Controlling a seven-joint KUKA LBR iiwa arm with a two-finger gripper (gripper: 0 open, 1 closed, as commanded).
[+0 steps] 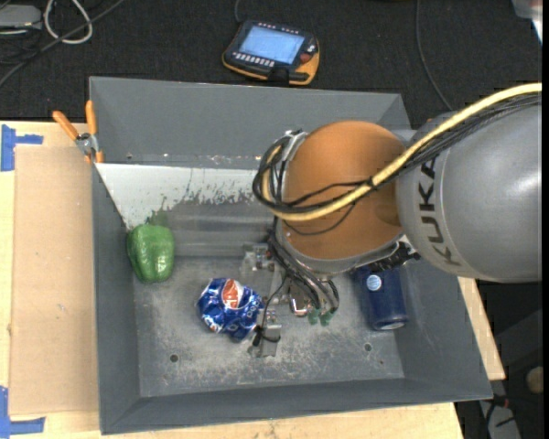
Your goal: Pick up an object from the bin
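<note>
My gripper hangs low under the orange wrist cover, near the middle of the bin floor. It is open, with one fingertip towards the front and the other towards the back. A crushed blue, white and red can lies just left of the gripper, its right edge at the gap between the fingers. Nothing is held. A dark blue bottle with a pale round mark on its side lies to the right, partly hidden under the arm.
A green pepper-shaped toy rests by the bin's left wall. The arm and its orange cover hide the back right of the bin floor. Bare floor lies along the front wall.
</note>
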